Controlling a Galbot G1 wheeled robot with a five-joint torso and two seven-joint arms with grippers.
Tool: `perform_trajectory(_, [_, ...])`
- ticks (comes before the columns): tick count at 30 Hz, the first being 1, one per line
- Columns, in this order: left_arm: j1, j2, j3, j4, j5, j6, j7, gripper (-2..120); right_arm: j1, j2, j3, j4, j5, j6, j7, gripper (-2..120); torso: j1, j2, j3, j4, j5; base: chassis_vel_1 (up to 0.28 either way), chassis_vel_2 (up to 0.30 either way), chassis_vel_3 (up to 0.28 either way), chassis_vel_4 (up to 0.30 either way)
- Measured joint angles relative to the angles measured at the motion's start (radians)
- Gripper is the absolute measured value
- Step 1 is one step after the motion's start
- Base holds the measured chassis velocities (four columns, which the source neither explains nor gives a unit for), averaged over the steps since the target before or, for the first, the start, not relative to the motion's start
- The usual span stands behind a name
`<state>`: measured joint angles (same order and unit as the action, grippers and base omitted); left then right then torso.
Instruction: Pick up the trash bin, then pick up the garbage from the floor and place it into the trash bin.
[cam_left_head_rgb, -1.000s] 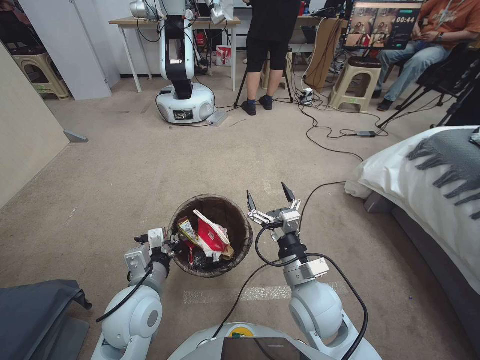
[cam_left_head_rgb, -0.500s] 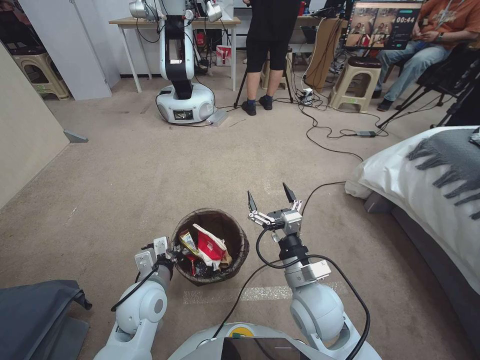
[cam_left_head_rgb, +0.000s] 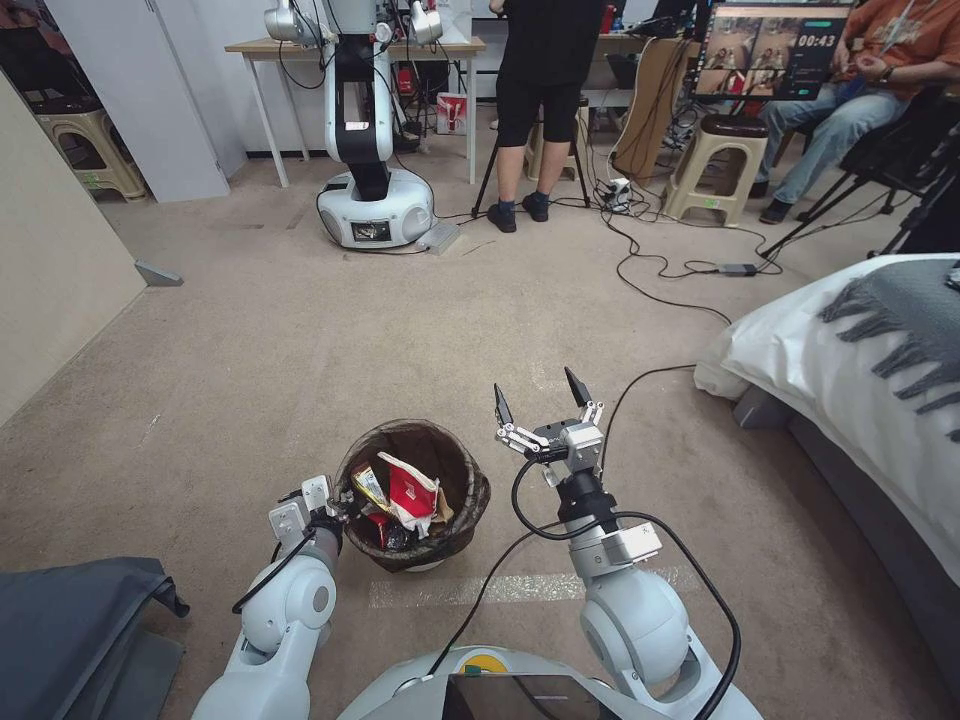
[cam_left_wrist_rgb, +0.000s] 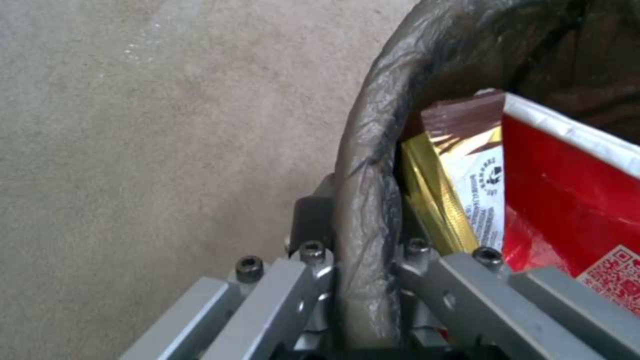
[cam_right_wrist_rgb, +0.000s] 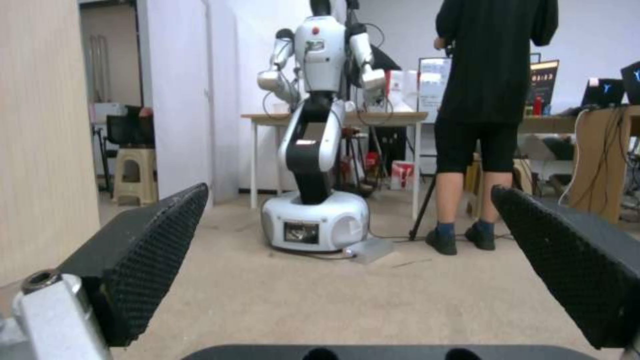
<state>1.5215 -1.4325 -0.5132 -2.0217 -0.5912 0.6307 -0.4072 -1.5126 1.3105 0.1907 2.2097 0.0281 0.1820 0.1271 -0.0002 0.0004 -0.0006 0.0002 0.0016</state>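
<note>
Change: the small round white plastic trash bin (cam_left_head_rgb: 412, 497) with dark bag liner now sits lower and nearer the robot than a second ago.
Left gripper (cam_left_wrist_rgb: 363, 280): pinching the bin rim.
Right gripper (cam_left_head_rgb: 540, 392): spread wide, empty.
Meaning: the bin is probably being set down.

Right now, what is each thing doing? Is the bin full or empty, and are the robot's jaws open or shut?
Trash bin: upright, held at its rim, garbage inside, brown liner folded over the edge.
Garbage: in the bin, red-and-white and yellow pieces poking up.
Left gripper: jaws shut on the bin's rim.
Right gripper: jaws open, empty, beside the bin.
Carpet: no litter visible.
</note>
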Motion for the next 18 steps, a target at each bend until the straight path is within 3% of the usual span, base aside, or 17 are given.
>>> perform_trajectory(15, [-0.013,-0.003,0.000,0.022,-0.001,-0.001,0.002,7,-0.003,0.002,-0.003,-0.003,-0.008,0.004,-0.007,100,0.000,0.000,0.000,-0.0002,-0.0014,0.000,0.000,0.000,0.000])
perform_trajectory(16, [-0.013,-0.003,0.000,0.022,0.002,-0.002,0.002,21,-0.003,0.002,-0.003,-0.003,-0.008,0.005,-0.008,100,0.000,0.000,0.001,-0.0003,-0.0015,0.000,0.000,0.000,0.000])
perform_trajectory(18, [-0.013,-0.003,0.000,0.022,0.002,-0.002,0.003,21,-0.003,0.002,-0.003,-0.003,-0.008,0.005,-0.008,100,0.000,0.000,0.001,-0.0003,-0.0016,0.000,0.000,0.000,0.000])
